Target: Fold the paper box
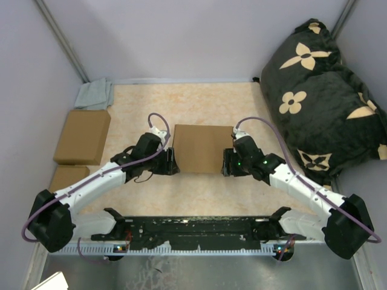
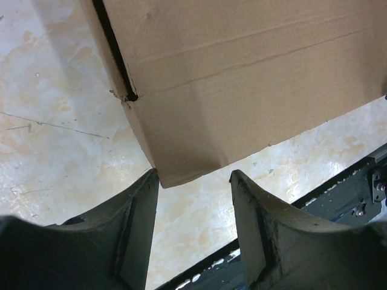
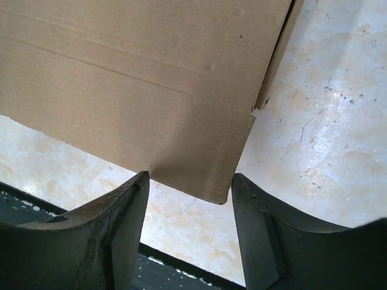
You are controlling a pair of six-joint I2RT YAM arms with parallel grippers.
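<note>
Resting flat on the beige marbled surface, the plain brown cardboard paper box looks light, stiff across its panels, and easy to crease. The left tool and the right tool stand open at its two near corners, holding nothing. I judge the near edge beside each corner to be the best hold.

The brown paper box lies flat mid-table, apparently folded shut.
</note>
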